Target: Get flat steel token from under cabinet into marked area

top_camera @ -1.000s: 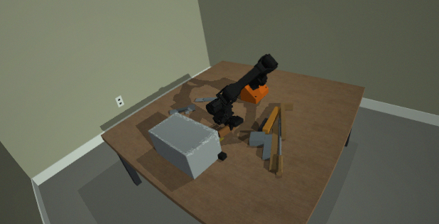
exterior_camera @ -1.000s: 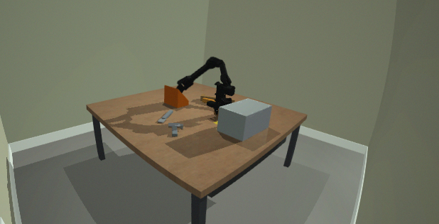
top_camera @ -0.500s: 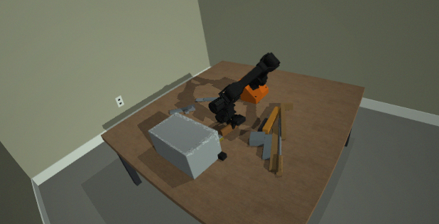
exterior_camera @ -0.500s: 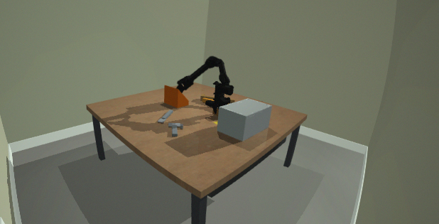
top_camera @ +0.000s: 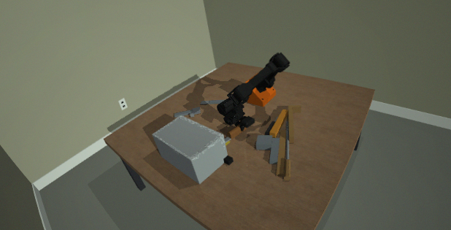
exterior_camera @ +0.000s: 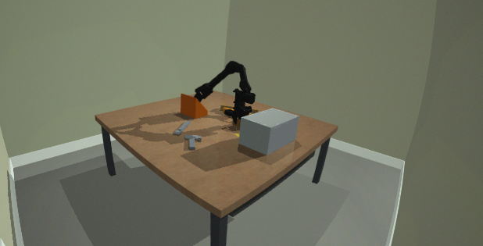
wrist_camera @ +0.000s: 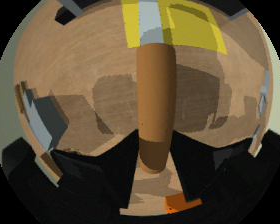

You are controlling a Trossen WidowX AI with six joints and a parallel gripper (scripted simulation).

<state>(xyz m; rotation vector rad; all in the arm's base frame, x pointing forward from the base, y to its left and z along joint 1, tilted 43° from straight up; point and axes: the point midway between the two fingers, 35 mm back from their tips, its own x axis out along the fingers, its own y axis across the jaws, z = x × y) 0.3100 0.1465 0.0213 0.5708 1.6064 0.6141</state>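
Observation:
My gripper (top_camera: 236, 122) (exterior_camera: 237, 115) (wrist_camera: 152, 132) is shut on the brown wooden handle (top_camera: 235, 132) (wrist_camera: 153, 99) of a long tool. The tool's grey front end (wrist_camera: 149, 19) reaches out over the yellow marked area (wrist_camera: 191, 26) (top_camera: 228, 142) on the table. The grey cabinet (top_camera: 190, 147) (exterior_camera: 270, 130) stands just beyond that area, close in front of the gripper. The gripper is low over the table. The steel token does not show in any view.
An orange wedge (top_camera: 260, 96) (exterior_camera: 191, 107) stands by the arm's base. Several other tools, a grey block (top_camera: 266, 142) and an orange stick (top_camera: 279, 122), lie to the right. Grey pieces (top_camera: 187, 112) (exterior_camera: 192, 140) lie on the left. A small black cube (top_camera: 228, 160) sits by the cabinet's corner.

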